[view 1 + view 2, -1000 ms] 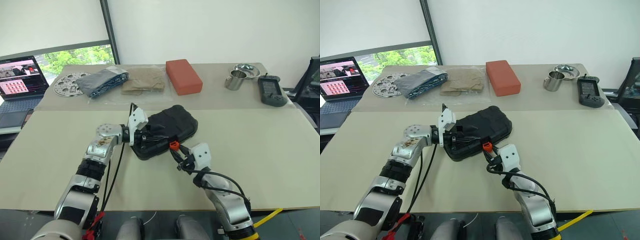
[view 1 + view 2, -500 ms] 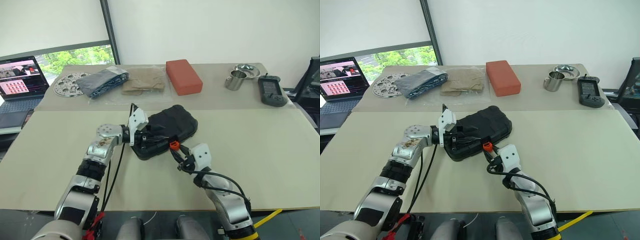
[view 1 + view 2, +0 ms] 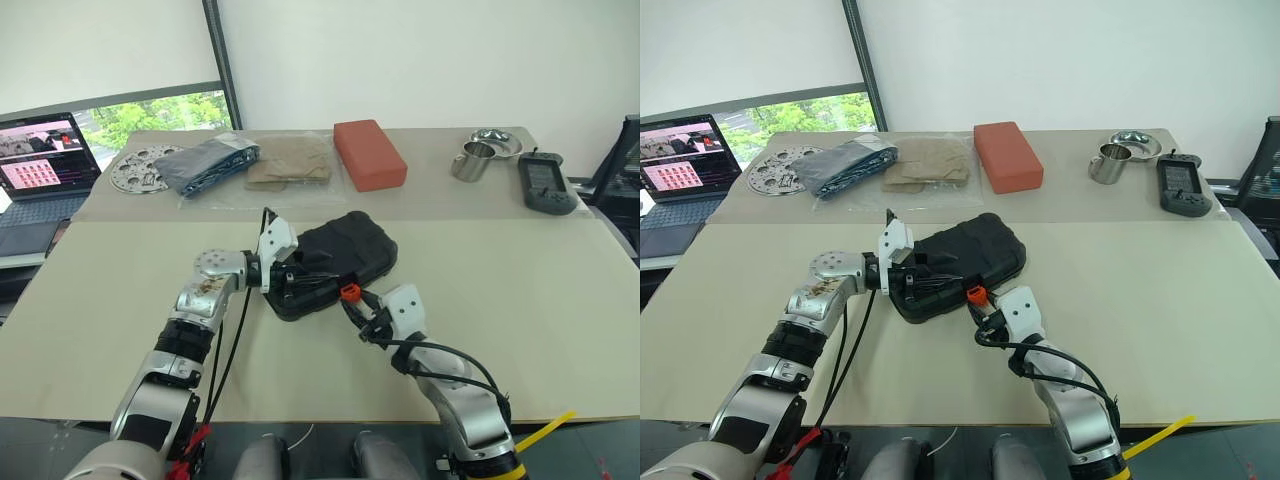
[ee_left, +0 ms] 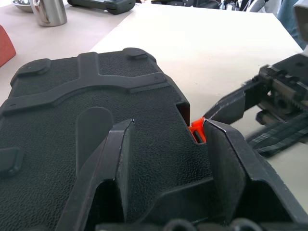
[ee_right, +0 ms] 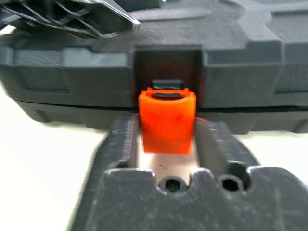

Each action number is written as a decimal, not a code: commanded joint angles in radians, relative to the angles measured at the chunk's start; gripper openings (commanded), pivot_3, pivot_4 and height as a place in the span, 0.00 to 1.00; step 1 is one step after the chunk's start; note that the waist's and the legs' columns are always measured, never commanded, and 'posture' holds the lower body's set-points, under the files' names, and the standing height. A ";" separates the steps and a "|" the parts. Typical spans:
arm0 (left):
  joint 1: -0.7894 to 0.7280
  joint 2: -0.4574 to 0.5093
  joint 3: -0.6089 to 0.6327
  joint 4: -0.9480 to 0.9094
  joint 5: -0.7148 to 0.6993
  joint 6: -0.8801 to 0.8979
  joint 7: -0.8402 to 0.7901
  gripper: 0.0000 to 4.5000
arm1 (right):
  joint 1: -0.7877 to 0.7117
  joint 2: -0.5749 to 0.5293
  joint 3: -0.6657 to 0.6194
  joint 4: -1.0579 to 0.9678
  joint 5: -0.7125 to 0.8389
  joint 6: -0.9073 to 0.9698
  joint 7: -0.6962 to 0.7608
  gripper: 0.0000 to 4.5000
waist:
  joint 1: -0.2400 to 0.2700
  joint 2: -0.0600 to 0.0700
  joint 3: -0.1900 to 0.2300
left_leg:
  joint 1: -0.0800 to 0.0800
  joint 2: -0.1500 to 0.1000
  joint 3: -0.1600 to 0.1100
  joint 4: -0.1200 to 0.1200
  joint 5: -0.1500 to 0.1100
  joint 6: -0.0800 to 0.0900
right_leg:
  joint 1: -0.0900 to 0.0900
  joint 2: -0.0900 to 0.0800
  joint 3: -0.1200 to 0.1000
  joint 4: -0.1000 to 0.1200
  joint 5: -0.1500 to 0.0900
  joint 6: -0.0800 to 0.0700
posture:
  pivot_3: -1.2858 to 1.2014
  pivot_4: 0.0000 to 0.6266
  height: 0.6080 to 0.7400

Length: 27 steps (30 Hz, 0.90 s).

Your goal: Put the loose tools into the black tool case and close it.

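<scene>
Two black fingers of the right gripper (image 5: pixel 166 144) apart, one on either side of the small orange plastic latch (image 5: pixel 167 121); latch sits between them, tab hanging down from its recess, probably not yet snapped flat. Contact between fingers and latch not clear from the right wrist view. Latch directly ahead of the fingers, on the near long edge of the black textured plastic clamshell tool case (image 3: pixel 335 262).

Left gripper (image 4: pixel 168 139) fingers also apart, laid over the lid near the latch corner; appear to press or steady the lid, nothing clamped between them. Right gripper's fingers seen arriving at the latch in the left wrist view.

Case lid down on the base, seam thin along the front. Case lies mid-table on the beige tabletop (image 3: pixel 520 300), long axis running diagonally from the left gripper toward the far right. No loose tools seen on the table near it.

Judgement: task near its end, latch closure the remaining step. Right gripper much the nearer to the latch; next move likely a push up and toward the case wall, along the fingers' own line.
</scene>
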 commanded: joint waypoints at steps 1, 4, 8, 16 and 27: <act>0.041 0.000 -0.027 0.050 0.031 0.017 0.001 0.54 | -0.011 0.002 -0.004 -0.050 0.016 0.015 0.005 0.60 | -0.001 0.000 -0.001 | 0.000 0.000 0.000 0.000 0.000 0.000 | 0.000 0.000 0.000 0.000 0.000 0.000 | 0.52 0.24 1.00; 0.040 0.000 -0.027 0.054 0.031 0.015 0.002 0.54 | -0.008 -0.008 -0.003 -0.056 0.013 0.039 0.009 0.60 | -0.001 -0.001 -0.002 | 0.000 0.000 0.000 0.000 0.000 0.000 | 0.000 0.000 0.000 0.000 0.000 0.000 | 0.52 0.24 1.00; 0.039 -0.001 -0.026 0.056 0.031 0.014 0.003 0.54 | 0.001 -0.016 -0.002 -0.062 0.015 0.092 0.010 0.60 | -0.001 -0.001 -0.003 | 0.000 0.000 0.000 0.000 0.000 0.000 | 0.000 0.000 0.000 0.000 0.000 0.000 | 0.52 0.24 1.00; 0.041 -0.002 -0.026 0.057 0.031 0.014 0.006 0.54 | -0.025 0.016 0.001 -0.008 -0.001 0.124 -0.015 0.60 | -0.001 -0.001 -0.003 | 0.000 0.000 0.000 0.000 0.000 0.000 | 0.000 0.000 0.000 0.000 -0.001 0.000 | 0.52 0.24 1.00; 0.047 0.000 -0.028 0.050 0.032 0.019 0.004 0.54 | -0.043 0.043 -0.008 0.036 -0.010 0.058 -0.034 0.60 | -0.002 -0.001 -0.003 | 0.000 0.000 0.000 0.000 0.000 0.000 | 0.000 0.000 0.000 0.000 -0.001 -0.001 | 0.52 0.24 1.00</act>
